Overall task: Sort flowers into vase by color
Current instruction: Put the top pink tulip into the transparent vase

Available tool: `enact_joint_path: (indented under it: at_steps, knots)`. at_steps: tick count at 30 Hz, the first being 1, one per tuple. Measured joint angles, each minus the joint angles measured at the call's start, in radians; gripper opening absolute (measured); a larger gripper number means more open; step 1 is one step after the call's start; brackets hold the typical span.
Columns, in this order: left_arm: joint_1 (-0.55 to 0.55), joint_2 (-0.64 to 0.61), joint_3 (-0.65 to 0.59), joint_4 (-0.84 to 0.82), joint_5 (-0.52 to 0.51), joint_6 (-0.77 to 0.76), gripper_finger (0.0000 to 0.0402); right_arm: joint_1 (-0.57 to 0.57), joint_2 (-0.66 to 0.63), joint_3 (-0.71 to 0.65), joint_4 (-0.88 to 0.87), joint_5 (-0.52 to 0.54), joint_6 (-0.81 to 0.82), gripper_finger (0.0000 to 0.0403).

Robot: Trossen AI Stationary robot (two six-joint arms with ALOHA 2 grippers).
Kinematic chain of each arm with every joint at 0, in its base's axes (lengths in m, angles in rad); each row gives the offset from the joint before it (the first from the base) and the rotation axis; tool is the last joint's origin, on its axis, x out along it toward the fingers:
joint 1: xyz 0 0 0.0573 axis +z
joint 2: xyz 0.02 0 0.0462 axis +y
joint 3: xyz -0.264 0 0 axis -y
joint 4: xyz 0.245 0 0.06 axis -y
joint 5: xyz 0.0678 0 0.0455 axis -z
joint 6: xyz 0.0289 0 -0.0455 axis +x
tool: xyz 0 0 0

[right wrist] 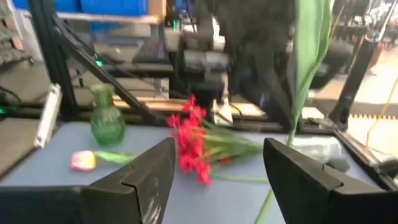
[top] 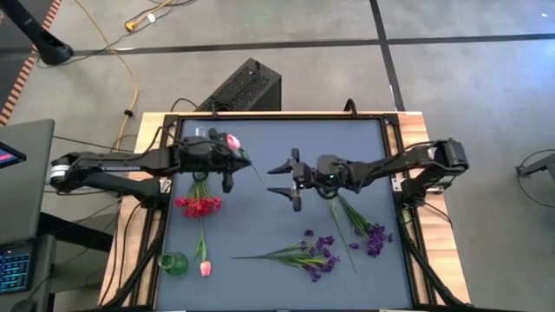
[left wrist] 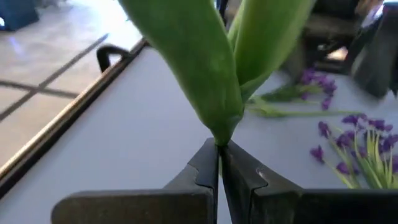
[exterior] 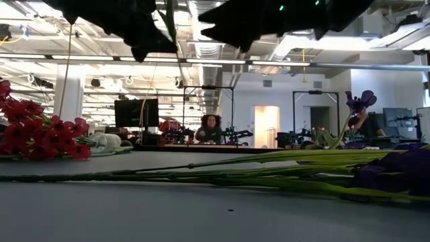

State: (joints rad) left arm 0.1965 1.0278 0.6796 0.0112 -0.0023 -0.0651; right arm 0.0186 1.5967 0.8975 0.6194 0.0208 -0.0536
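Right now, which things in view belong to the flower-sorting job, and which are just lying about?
Job:
- pink tulip clamped in the left gripper
- second pink tulip on the mat
- red flowers
- purple flowers, two bunches
- green vase
- right gripper, open, empty

Lying about:
- black box on the floor
- yellow cable
- laptop

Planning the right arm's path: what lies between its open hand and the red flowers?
In the high view, bare mat separates the right hand from the red flowers; only the thin stem hanging from the left hand's tulip crosses near it.
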Motion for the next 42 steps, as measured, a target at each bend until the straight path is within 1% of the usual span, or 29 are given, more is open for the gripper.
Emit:
enact_joint_path:
  at_steps: [5, 9, 14, 20, 26, 35, 38, 42]
  knots:
    - [0.000, 0.005, 0.000, 0.035, 0.044, -0.008, 0.0000, -0.022, 0.107, 0.068, 0.026, 0.003, 0.000, 0.0270]
    - [0.000, 0.005, 0.000, 0.013, 0.050, -0.018, 0.0000, -0.040, 0.142, 0.115, 0.031, 0.010, -0.001, 0.0270]
    - [0.000, 0.005, 0.000, -0.024, 0.050, -0.013, 0.0000, -0.048, 0.145, 0.122, 0.023, 0.031, -0.007, 0.0270]
    - [0.000, 0.005, 0.000, -0.004, 0.051, 0.004, 0.0000, -0.062, 0.146, 0.122, 0.021, 0.031, -0.003, 0.0270]
    - [0.000, 0.005, 0.000, 0.006, 0.051, 0.011, 0.0000, -0.064, 0.182, 0.126, 0.072, 0.029, -0.007, 0.0270]
    - [-0.001, 0.004, 0.000, 0.013, 0.051, 0.012, 0.0000, -0.068, 0.221, 0.130, 0.079, 0.030, 0.000, 0.0270]
    - [-0.001, 0.004, 0.000, 0.012, 0.051, 0.012, 0.0000, -0.075, 0.225, 0.130, 0.072, 0.031, 0.004, 0.0261]
    - [-0.001, 0.004, 0.000, 0.011, 0.055, 0.011, 0.0000, -0.088, 0.223, 0.130, 0.076, 0.036, 0.014, 0.0226]
